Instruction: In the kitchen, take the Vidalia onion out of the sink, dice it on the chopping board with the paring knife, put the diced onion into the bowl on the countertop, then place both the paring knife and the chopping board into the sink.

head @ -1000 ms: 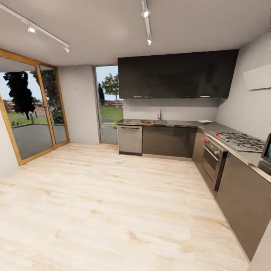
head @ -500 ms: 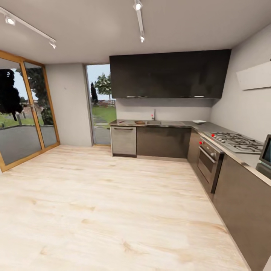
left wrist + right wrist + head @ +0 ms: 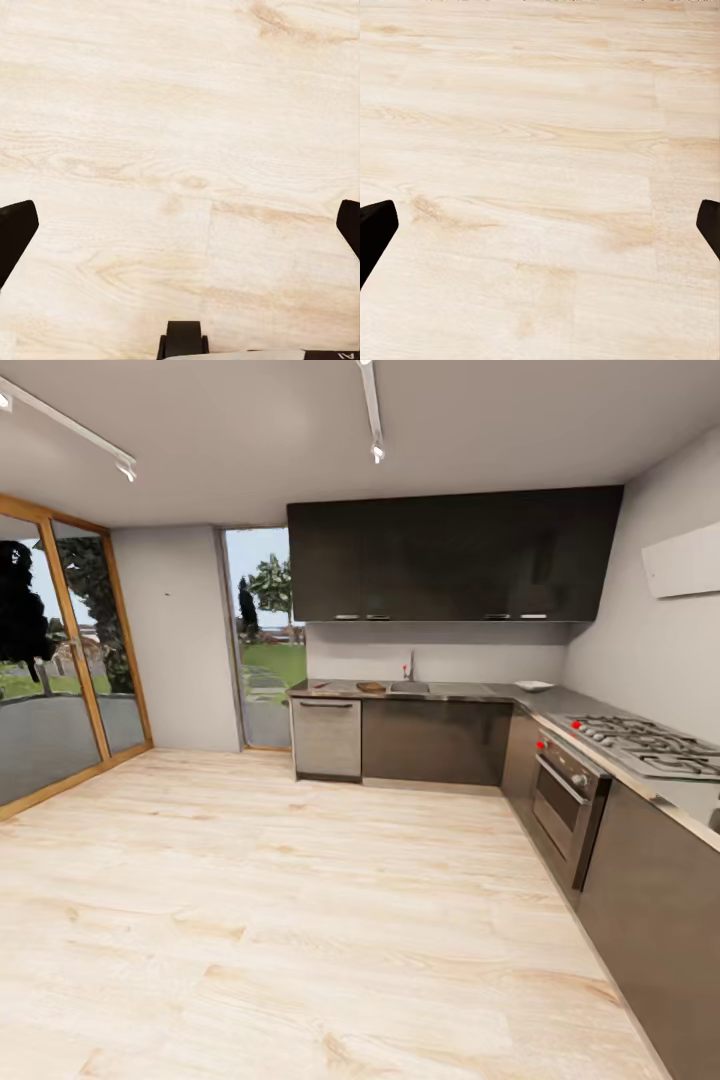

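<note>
The head camera has swung right and nearer; the sink [image 3: 409, 687] on the far bench [image 3: 440, 693] is centred. Both claws [image 3: 180, 225] [image 3: 540, 225] gape wide over wood floor [image 3: 300, 920], empty.

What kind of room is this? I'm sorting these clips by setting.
A home kitchen, seen from across its wood floor: a gas hob above an oven, a sink in the far counter, dark wall cabinets.

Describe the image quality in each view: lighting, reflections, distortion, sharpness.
Head view: even, soft light, wide-angle stretch bending the ceiling track, faint sheen on the countertop and upper cabinets, far chopping board and bowl small and soft. Left wrist view: bright, evenly lit floor, grain slightly blurred. Right wrist view: the same.
</note>
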